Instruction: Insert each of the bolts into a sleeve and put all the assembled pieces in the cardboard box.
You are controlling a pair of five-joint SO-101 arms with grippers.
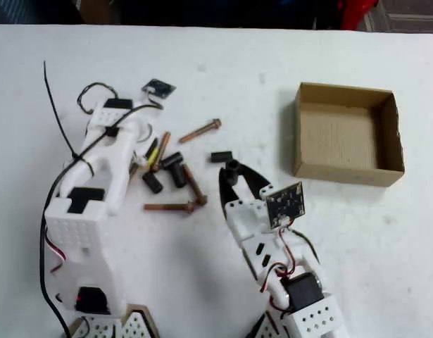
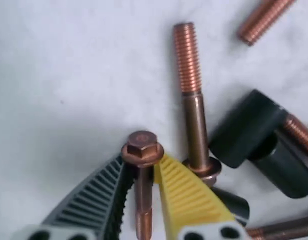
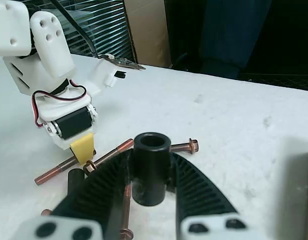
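The left gripper (image 2: 141,164) is clenched on a bolt (image 2: 142,150). The shank runs between the grey finger (image 2: 93,200) and the yellow finger (image 2: 186,195), and the hex head sticks out just past their tips. A 2nd bolt (image 2: 190,95) lies flat on the table (image 2: 68,75) just beside the yellow finger. Its flange touches that finger's outer edge and its thread points away from the gripper. On the far side of the 2nd bolt a loose sleeve (image 2: 246,127) lies on its side, resting against a 2nd loose sleeve (image 2: 289,172).

The right gripper (image 3: 151,172) grasps an upright sleeve (image 3: 151,167), with its 2 black fingers (image 3: 196,185) pressed against opposite sides and the open bore facing up. I cannot tell whether the sleeve's base touches the table. Past its tips lies a far bolt (image 3: 186,146), apart from the fingers.

In the high view, the left gripper sits at the left edge of the cluster of bolts and sleeves. The right gripper and its upright sleeve sit at the cluster's right edge, between the cluster and the box (image 1: 343,172). A short sleeve (image 1: 221,156) lies just beyond the right gripper's tips, not touching them. The box stands open on the table to the right, well apart from the left gripper and nearer the right one.
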